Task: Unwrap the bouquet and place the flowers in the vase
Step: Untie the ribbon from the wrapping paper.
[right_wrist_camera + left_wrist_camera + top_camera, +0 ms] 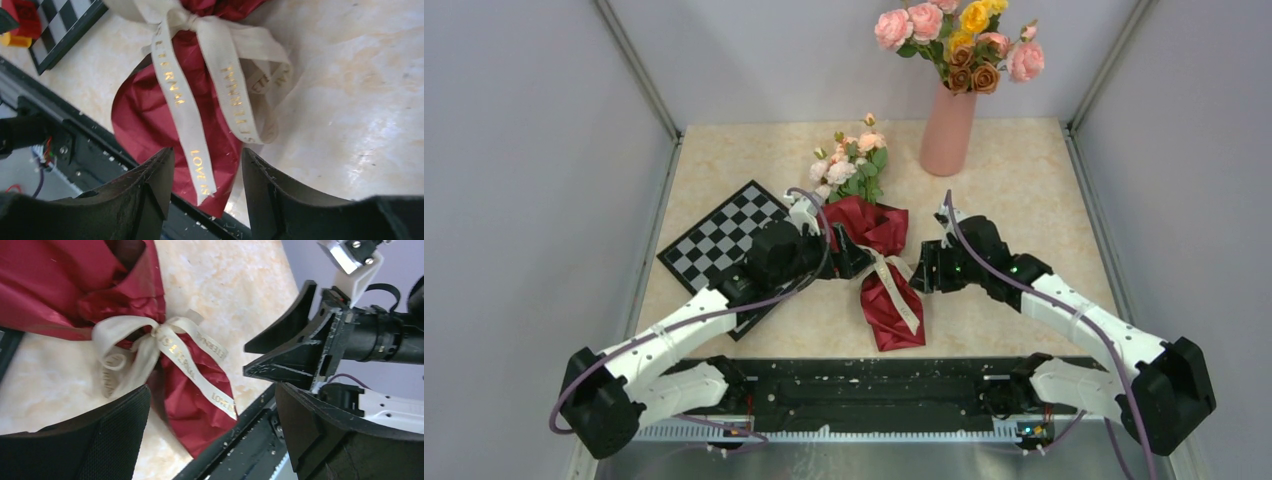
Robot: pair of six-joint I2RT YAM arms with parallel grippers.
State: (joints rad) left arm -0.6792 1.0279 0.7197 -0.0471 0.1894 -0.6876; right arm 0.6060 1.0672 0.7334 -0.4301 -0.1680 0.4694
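From above, you see the bouquet (879,250) lying mid-table, its flowers (849,165) pointing toward the vase (948,135), which stands at the far edge holding larger roses (954,40). Your left gripper (849,262) is at the wrap's left side, its arm crossing the chessboard (714,240). The right gripper (921,272) sits just beside the ribbon (894,285) on the other side.

In the left wrist view, your jaws stand spread wide and hold nothing. The ribbon's knot (150,347) lies beyond them.

In the right wrist view, your jaws stand roughly half apart with one ribbon tail (197,165) in the gap. It isn't clamped, and you can't tell whether a pad touches it.
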